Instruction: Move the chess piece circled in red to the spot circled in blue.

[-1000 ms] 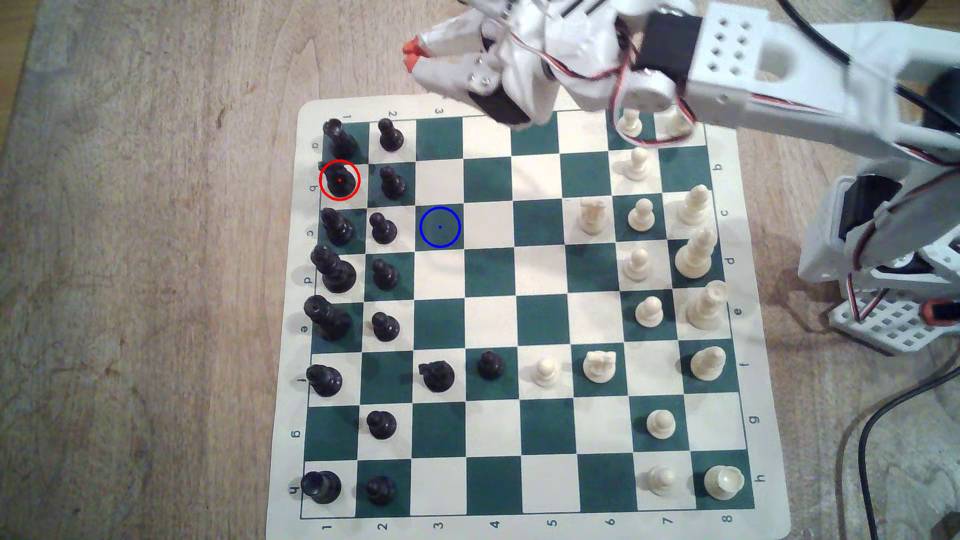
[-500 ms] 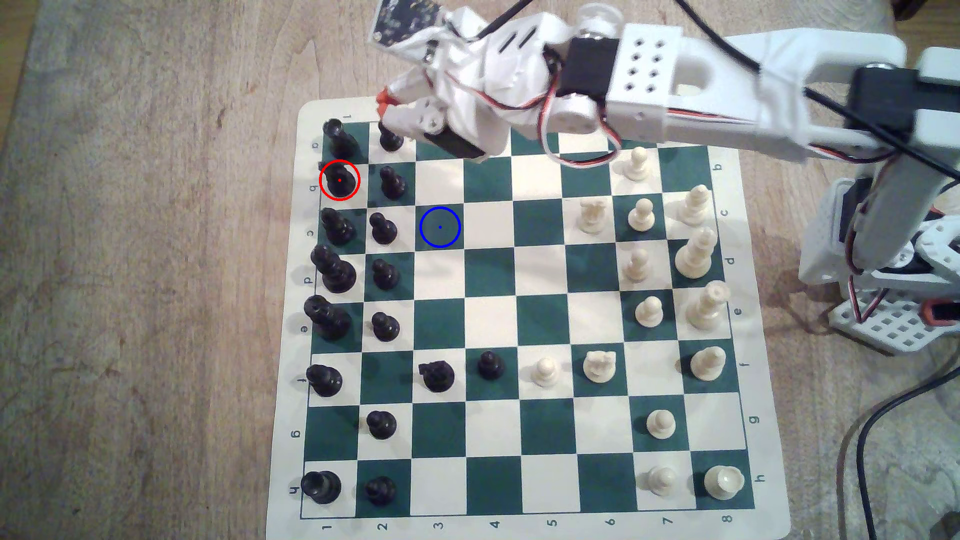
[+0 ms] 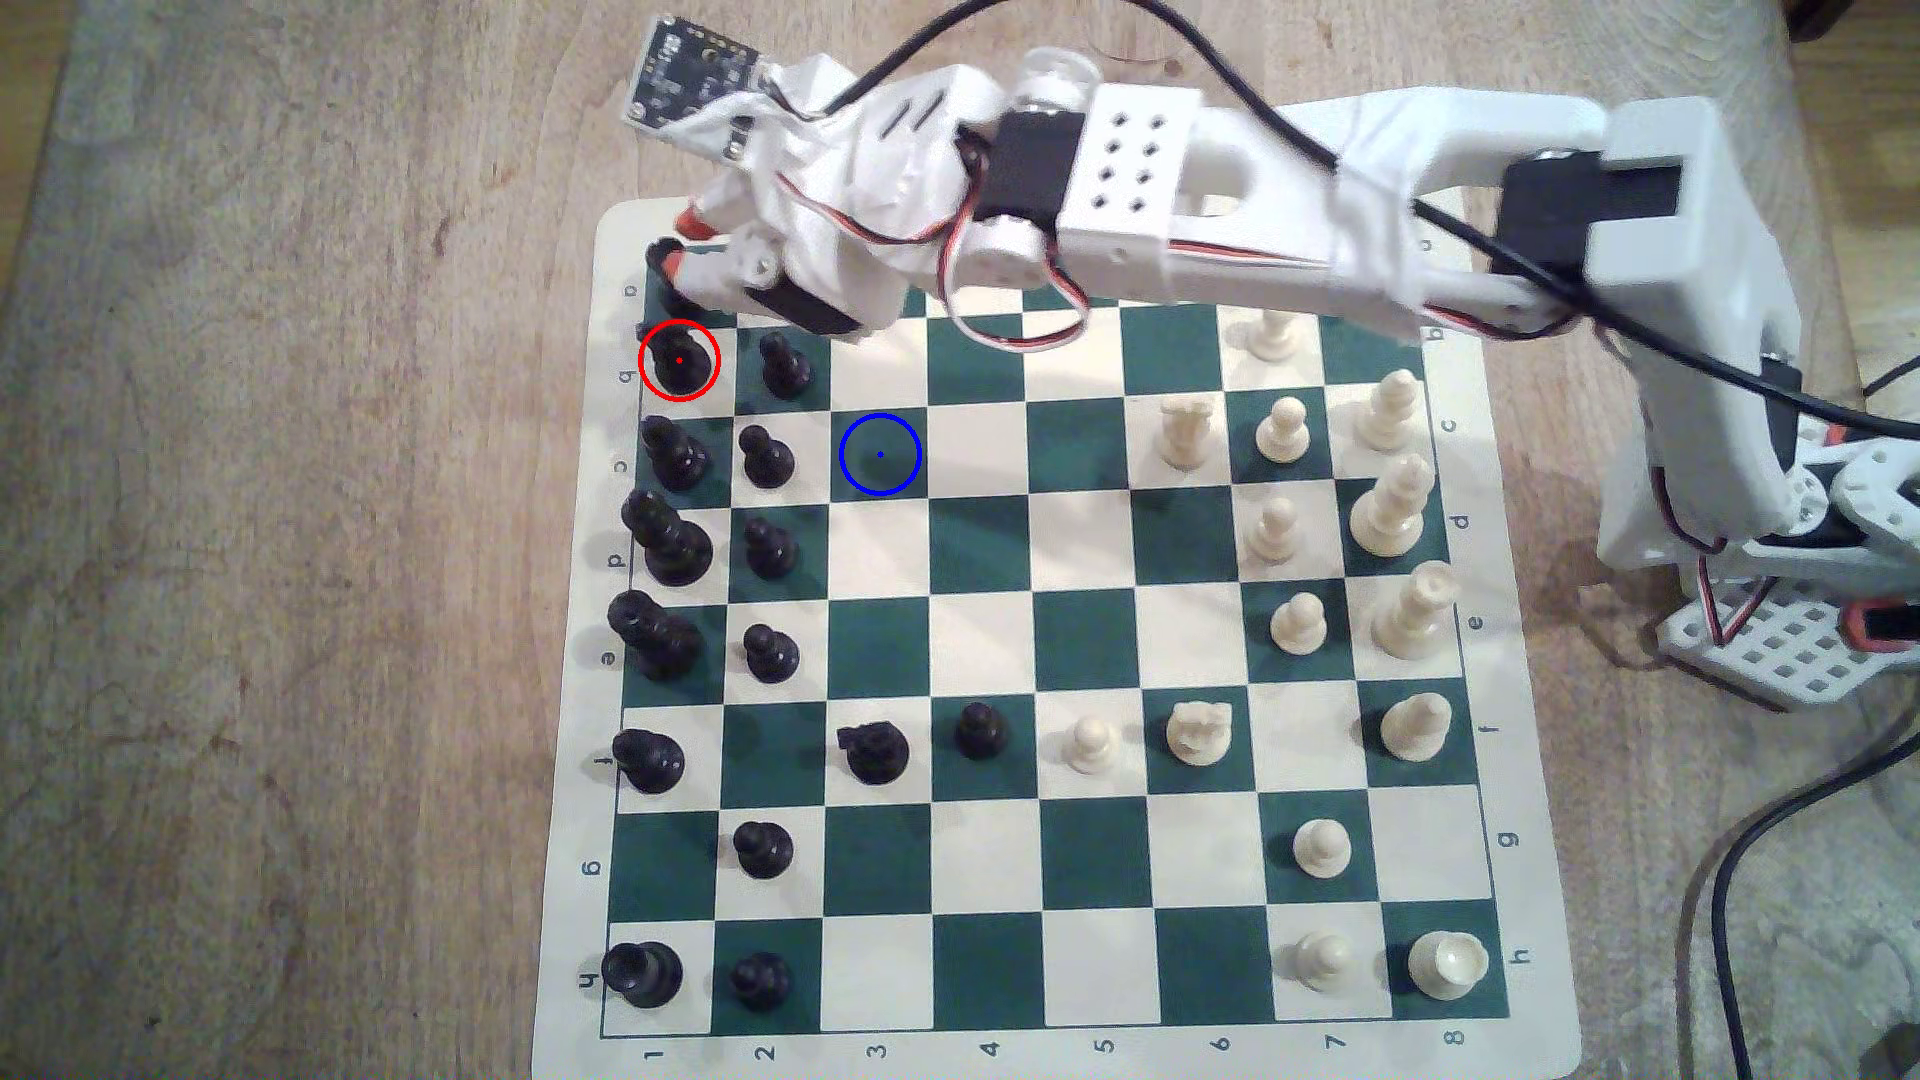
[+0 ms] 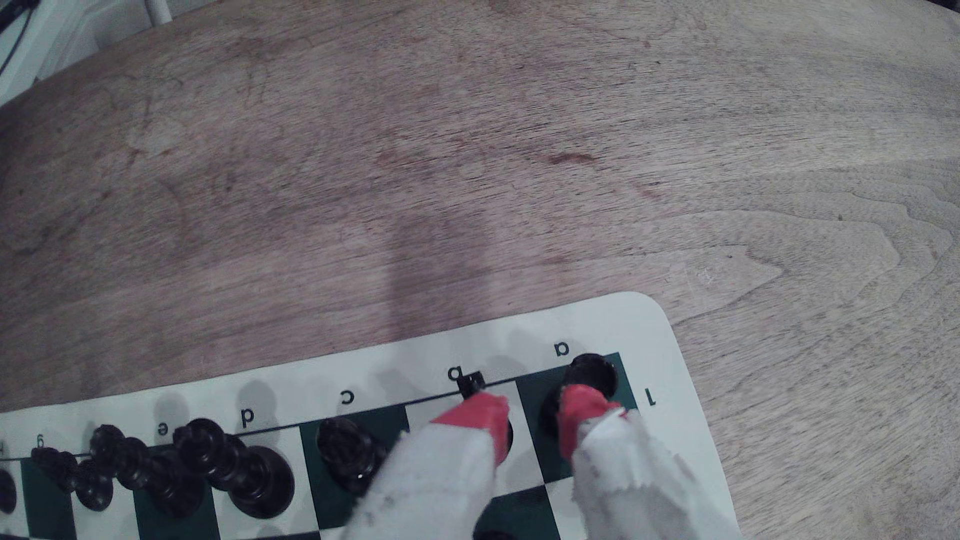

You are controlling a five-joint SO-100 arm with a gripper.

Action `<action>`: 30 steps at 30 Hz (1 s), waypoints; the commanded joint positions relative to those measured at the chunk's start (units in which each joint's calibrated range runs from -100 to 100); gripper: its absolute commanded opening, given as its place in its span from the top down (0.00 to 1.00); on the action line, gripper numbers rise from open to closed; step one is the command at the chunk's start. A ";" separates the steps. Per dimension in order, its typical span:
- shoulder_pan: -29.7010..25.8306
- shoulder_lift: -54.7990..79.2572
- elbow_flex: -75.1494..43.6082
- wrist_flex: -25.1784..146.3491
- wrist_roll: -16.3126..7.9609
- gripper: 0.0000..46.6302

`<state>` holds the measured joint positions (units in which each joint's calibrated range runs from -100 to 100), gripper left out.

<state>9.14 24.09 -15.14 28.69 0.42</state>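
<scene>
The black knight (image 3: 678, 361) stands upright in the red ring on the board's far-left edge file, hemmed between a black rook (image 3: 665, 260) beyond it and a black bishop (image 3: 673, 454) nearer; a black pawn (image 3: 783, 366) stands just right. Its snout direction is unclear. The blue-ringed green square (image 3: 880, 454) is bare, with free squares around it. The gripper (image 3: 681, 244), its red-tipped jaws narrowly parted and holding nothing, hovers by the rook at the chessboard (image 3: 1081, 1038) corner.
</scene>
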 commanded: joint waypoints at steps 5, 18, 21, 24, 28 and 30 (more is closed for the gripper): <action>-0.74 4.52 -11.88 0.31 -0.63 0.84; -1.36 9.53 -14.24 0.80 -1.42 0.83; -1.52 10.04 -14.24 0.47 -1.51 0.83; -1.67 10.55 -14.33 -0.10 -1.51 0.83; -1.75 11.65 -14.87 -0.51 -1.51 0.82; -1.83 12.16 -14.96 -0.84 -1.51 0.81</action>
<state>7.82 37.75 -24.18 29.56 -0.90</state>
